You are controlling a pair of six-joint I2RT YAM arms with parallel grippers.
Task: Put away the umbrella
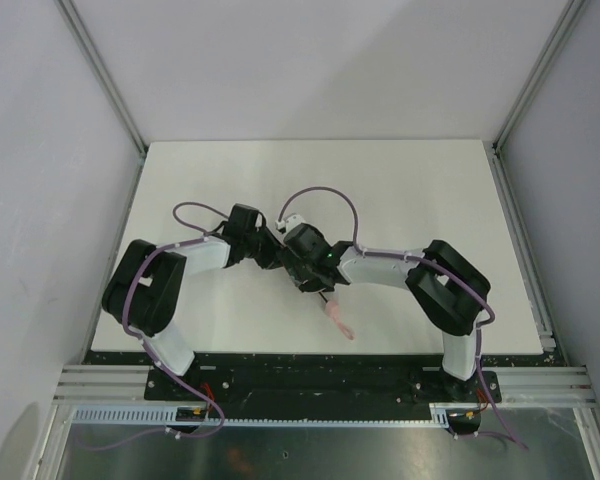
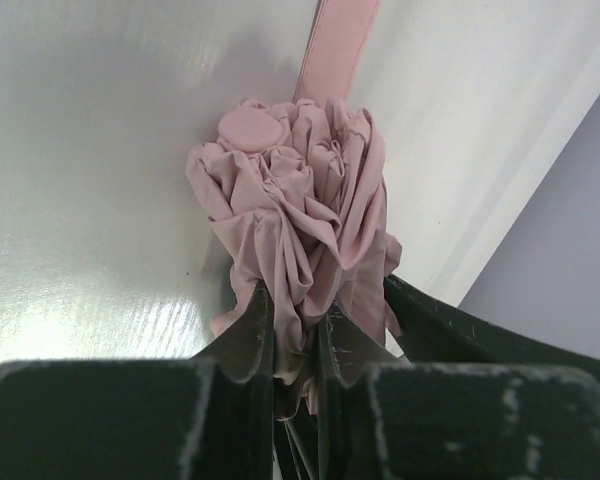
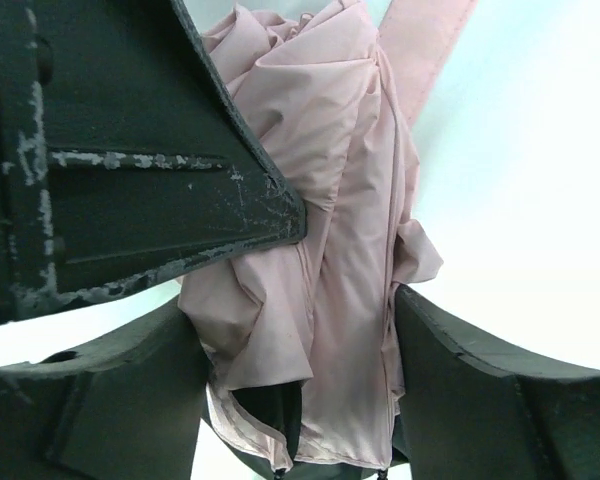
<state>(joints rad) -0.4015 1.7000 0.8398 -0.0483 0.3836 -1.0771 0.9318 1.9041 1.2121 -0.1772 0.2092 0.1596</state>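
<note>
Tabletop (image 1: 430, 200), white, with both arms meeting slightly toward six o'clock of its centre. The umbrella (image 2: 290, 200) sits at that meeting point, collapsed, its pale pink canopy bunched in loose folds rather than rolled. Left gripper (image 2: 298, 340): fingers clamped on the gathered fabric. Right gripper (image 3: 300, 305): fingers spread apart, flanking the bundle without a visible squeeze. The closure strap (image 1: 338, 320) trails free toward five o'clock, unfastened. A round pink cap (image 2: 252, 128) tops the bundle. Judged stage: collapsing done. Rolling the canopy, wrapping the strap and fastening it all remain.
</note>
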